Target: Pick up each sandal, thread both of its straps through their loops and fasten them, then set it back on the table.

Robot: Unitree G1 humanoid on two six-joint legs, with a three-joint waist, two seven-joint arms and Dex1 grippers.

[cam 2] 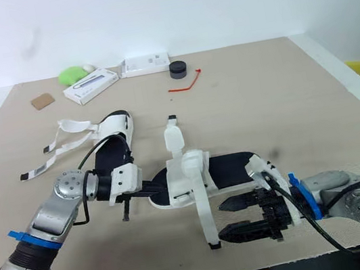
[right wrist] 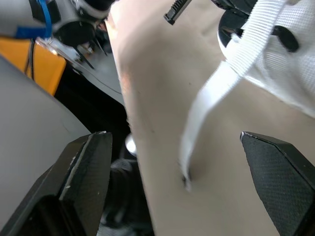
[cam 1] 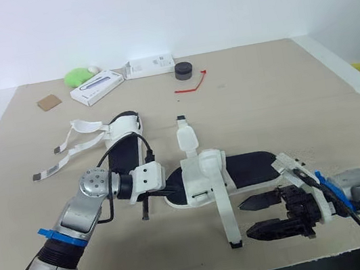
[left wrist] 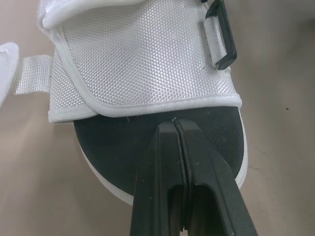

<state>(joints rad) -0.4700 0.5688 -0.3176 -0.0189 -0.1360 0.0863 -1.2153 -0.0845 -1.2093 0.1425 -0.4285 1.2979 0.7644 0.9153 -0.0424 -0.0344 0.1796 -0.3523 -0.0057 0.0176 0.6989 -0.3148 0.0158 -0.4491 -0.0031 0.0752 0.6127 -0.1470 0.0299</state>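
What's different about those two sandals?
The near sandal lies crosswise between the left hand and right hand, one strap trailing toward the robot. The far sandal lies further back, no hand at it, straps spread toward the robot's left. Both are white with black footbeds, straps unfastened.

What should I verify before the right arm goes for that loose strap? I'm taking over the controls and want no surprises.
1. Left gripper is over the near sandal's footbed, fingers shut: ok.
2. Right gripper has its fingers open: ok.
3. Long strap lies loose on the table, its end just ahead of the right fingers: ok.
4. Black loop is empty, with no strap through it: ok.
5. Near sandal's straps fastened: not ok, both are free.
6. Far sandal lies away from the right gripper, beyond the left arm: ok.
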